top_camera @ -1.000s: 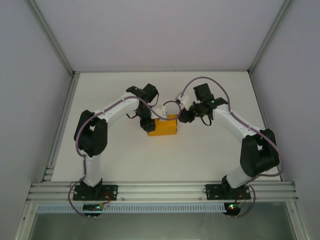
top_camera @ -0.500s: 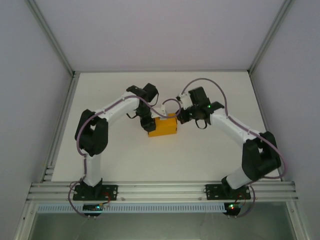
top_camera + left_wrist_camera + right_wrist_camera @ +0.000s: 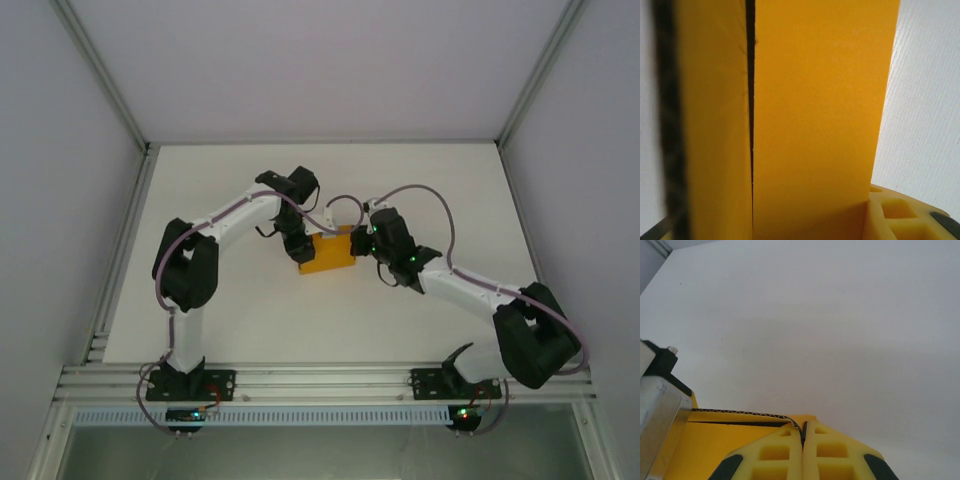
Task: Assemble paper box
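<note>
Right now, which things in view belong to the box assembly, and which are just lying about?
In the job: orange paper box; left hand, closed across it; right hand, pinching its card edge.
Just there: white table; aluminium rail at the near edge; grey enclosure walls.

1. One orange paper box (image 3: pixel 328 253).
2. Two robot arms: the left arm (image 3: pixel 235 215) at the box's nine o'clock, the right arm (image 3: pixel 462 288) at its four o'clock.
3. Two grippers, one per arm: the left gripper (image 3: pixel 298 250) and the right gripper (image 3: pixel 364 240).
4. One white table (image 3: pixel 330 320) under it all.
</note>
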You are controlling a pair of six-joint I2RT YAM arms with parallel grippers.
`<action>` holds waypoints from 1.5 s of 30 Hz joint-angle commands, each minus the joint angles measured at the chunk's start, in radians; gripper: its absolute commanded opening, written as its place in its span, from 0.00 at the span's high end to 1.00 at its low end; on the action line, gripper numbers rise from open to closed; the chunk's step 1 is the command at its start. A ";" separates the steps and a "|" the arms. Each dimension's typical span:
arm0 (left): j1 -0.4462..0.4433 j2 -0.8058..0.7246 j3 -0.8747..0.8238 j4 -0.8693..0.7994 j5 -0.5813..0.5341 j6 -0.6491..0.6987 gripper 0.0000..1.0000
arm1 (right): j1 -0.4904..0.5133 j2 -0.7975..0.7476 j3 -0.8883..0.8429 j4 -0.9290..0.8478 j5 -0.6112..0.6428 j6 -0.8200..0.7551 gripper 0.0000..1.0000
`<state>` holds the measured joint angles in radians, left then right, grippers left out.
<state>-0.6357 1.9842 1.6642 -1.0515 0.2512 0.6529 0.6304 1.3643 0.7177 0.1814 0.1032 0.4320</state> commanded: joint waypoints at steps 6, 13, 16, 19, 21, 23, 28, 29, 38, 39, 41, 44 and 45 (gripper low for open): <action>-0.012 0.022 0.007 0.051 0.011 -0.022 0.59 | 0.070 0.023 -0.191 0.074 0.083 -0.168 1.00; -0.012 0.013 0.019 0.057 0.007 -0.049 0.53 | 0.083 0.068 -0.245 0.227 0.096 -0.188 1.00; -0.015 -0.007 0.020 0.063 0.007 -0.063 0.40 | 0.088 0.053 -0.228 0.194 0.134 -0.185 1.00; -0.018 -0.044 0.010 0.075 0.007 -0.073 0.18 | 0.096 0.033 -0.211 0.160 0.172 -0.173 1.00; -0.024 -0.074 -0.001 0.082 -0.002 -0.080 0.00 | 0.098 0.024 -0.192 0.105 0.204 -0.135 1.00; -0.033 -0.112 -0.027 0.107 -0.026 -0.094 0.00 | 0.102 0.016 -0.183 0.079 0.208 -0.128 1.00; -0.047 -0.235 -0.113 0.192 -0.136 -0.204 0.00 | 0.109 0.004 -0.134 -0.028 0.216 -0.073 1.00; -0.047 -0.261 -0.139 0.203 -0.161 -0.228 0.00 | 0.110 0.007 -0.125 -0.038 0.216 -0.079 1.00; -0.023 -0.416 -0.327 0.278 -0.246 -0.365 0.36 | 0.117 0.039 -0.062 -0.125 0.184 -0.058 1.00; -0.024 -0.417 -0.331 0.281 -0.250 -0.367 0.39 | 0.117 0.039 -0.059 -0.132 0.183 -0.056 1.00; -0.023 -0.406 -0.332 0.287 -0.258 -0.368 0.43 | 0.117 0.038 -0.056 -0.134 0.181 -0.057 1.00; -0.023 -0.367 -0.298 0.277 -0.272 -0.386 0.52 | 0.117 0.039 -0.053 -0.134 0.177 -0.057 1.00; -0.024 -0.357 -0.285 0.277 -0.274 -0.396 0.62 | 0.118 0.041 -0.050 -0.137 0.175 -0.056 1.00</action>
<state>-0.6594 1.5978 1.3373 -0.7822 -0.0010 0.2871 0.7380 1.3643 0.6807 0.2123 0.3222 0.3542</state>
